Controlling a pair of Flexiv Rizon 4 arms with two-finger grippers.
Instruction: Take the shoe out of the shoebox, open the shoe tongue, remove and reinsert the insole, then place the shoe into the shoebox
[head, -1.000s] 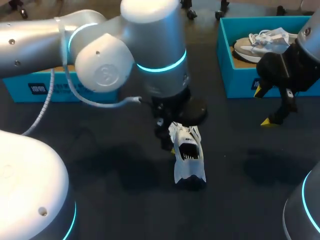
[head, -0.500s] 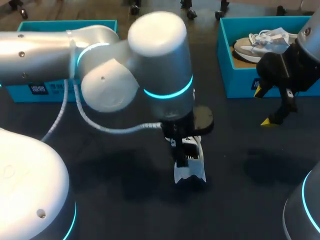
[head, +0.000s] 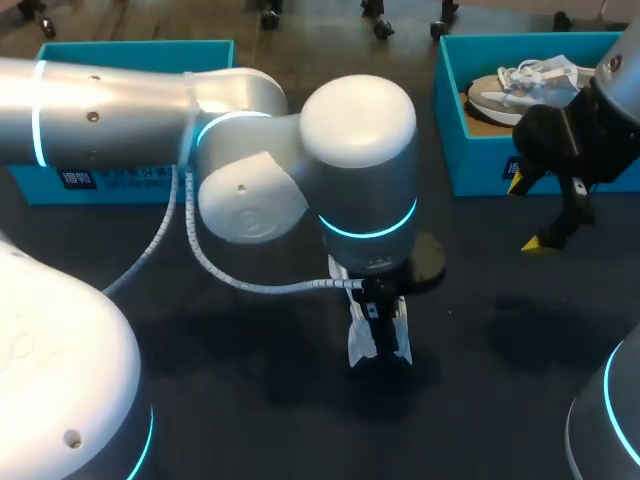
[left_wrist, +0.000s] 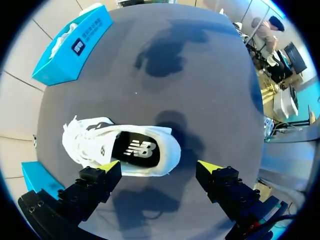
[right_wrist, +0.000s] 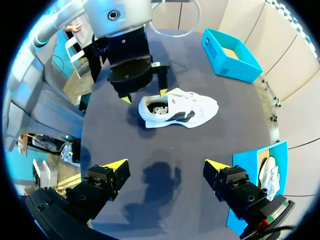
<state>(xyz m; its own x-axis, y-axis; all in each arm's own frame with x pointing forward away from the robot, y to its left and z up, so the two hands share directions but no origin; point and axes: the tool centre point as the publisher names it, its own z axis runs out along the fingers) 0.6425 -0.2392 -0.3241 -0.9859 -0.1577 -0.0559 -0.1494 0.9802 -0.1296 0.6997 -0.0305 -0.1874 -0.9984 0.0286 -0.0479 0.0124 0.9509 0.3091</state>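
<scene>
White shoe (left_wrist: 120, 150) is sitting upright mid-table (left_wrist: 210, 75), laces loose, dark insole showing through the opening. Left gripper (left_wrist: 157, 167) is hovering over the heel end, fingers spread. Right gripper (right_wrist: 167, 167) is hanging spread beside shoebox (head: 450, 150)

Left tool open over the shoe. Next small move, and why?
Probably lower the left tool into the heel opening of the white shoe and pinch the insole edge. The tool is open over the shoe, the black insole lies exposed inside, and the right tool hangs apart, open.
</scene>
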